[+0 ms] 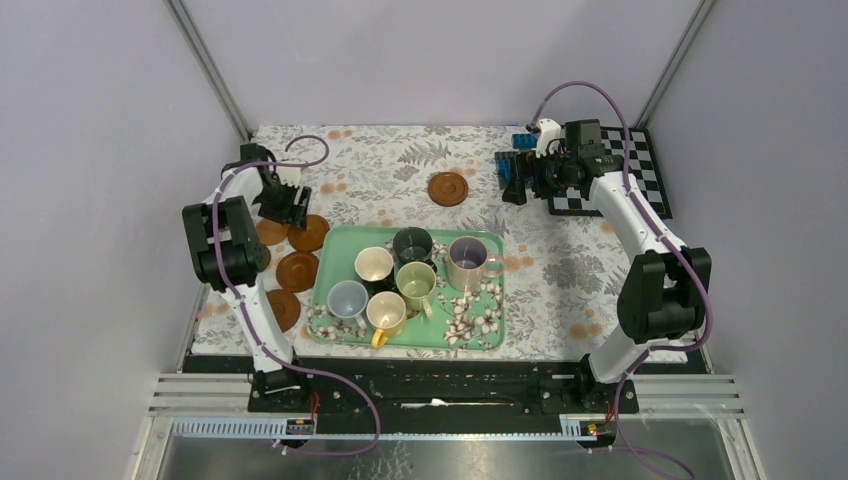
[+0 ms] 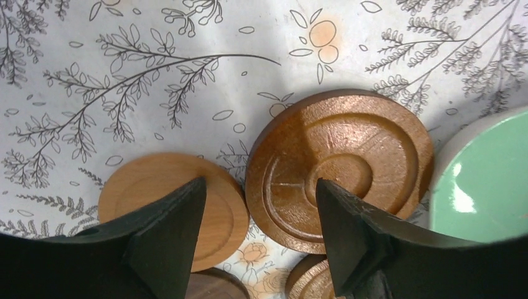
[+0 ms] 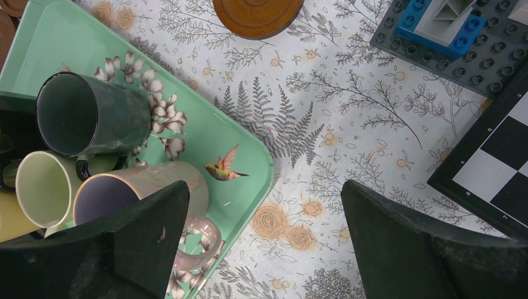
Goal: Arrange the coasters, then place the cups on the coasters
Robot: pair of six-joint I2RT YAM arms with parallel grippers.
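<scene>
Several brown coasters lie left of the tray: a light one, a dark glossy one, and three nearer. One more coaster sits behind the tray. My left gripper hangs open low over the light and glossy coasters, holding nothing. The cups stand on the green tray: dark green, cream, olive, pale blue, yellow, pinkish. My right gripper is wide open, above the cloth beyond the tray's corner.
A checkerboard and a grey stud plate with blue bricks lie at the back right under the right arm. The flowered cloth covers the table. Grey walls close in both sides.
</scene>
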